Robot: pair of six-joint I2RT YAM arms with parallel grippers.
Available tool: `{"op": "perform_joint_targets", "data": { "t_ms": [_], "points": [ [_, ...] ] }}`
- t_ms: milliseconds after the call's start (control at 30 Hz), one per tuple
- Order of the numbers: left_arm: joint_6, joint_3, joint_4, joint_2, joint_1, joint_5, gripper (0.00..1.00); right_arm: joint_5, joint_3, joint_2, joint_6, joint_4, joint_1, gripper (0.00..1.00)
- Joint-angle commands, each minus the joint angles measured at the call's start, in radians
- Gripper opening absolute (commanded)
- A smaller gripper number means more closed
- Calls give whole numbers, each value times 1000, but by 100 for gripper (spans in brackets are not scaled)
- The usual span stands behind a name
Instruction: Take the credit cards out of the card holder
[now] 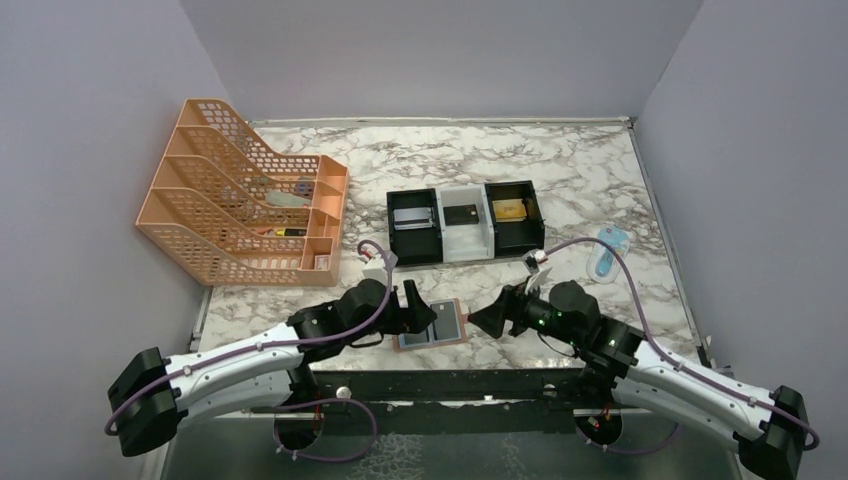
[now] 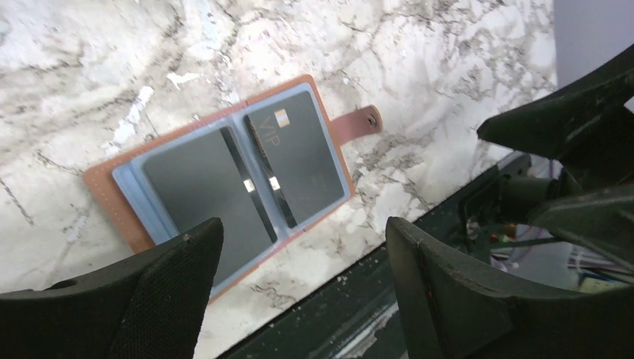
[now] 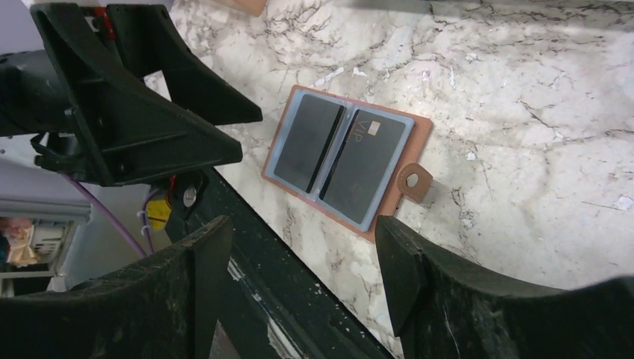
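Open tan leather card holder (image 1: 445,325) at 6 o'clock, two dark plastic credit cards (image 2: 303,153) unpulled; left gripper (image 2: 299,243), right gripper (image 3: 299,232) agape, empty.

tan card holder (image 2: 102,188), blue lining (image 2: 125,176), dark cards (image 2: 303,153).

Veined white marble surface (image 1: 600,170). Back left: peach mesh file rack (image 1: 240,195), tiered, small things in its slots. Centre: three-compartment tray (image 1: 490,232), black ends, white middle, holding silvery item (image 1: 410,218), dark item (image 1: 461,213), yellow item (image 1: 510,209). Right of it, apart: small blue-and-white object (image 1: 607,250).
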Motion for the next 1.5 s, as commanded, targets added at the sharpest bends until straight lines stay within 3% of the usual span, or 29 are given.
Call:
{"op": "perform_joint_targets", "data": {
  "t_ms": [0, 100, 333, 700, 967, 1100, 1200, 1467],
  "points": [
    [55, 64, -26, 77, -3, -107, 83, -45, -57, 78, -33, 237, -1, 65],
    [77, 88, -29, 126, 0, -136, 82, -35, -8, 215, -46, 321, -1, 57],
    [86, 74, -12, 122, 7, -97, 79, 40, 165, 442, -109, 124, -1, 53],
    [-7, -16, 67, 50, 9, -55, 73, -146, 152, 557, -102, 228, -2, 42],
    [-48, -67, 97, 1, 9, -111, 68, -134, 171, 669, -109, 272, -1, 41],
    [-36, -69, 125, 20, 9, -110, 66, -163, 171, 747, -108, 329, -1, 31],
    [-36, -77, 175, 54, 8, -99, 61, -160, 164, 798, -102, 367, -1, 31],
    [-33, -97, 310, 134, 9, -38, 57, -43, 177, 868, -103, 293, -1, 27]
  ]
}}
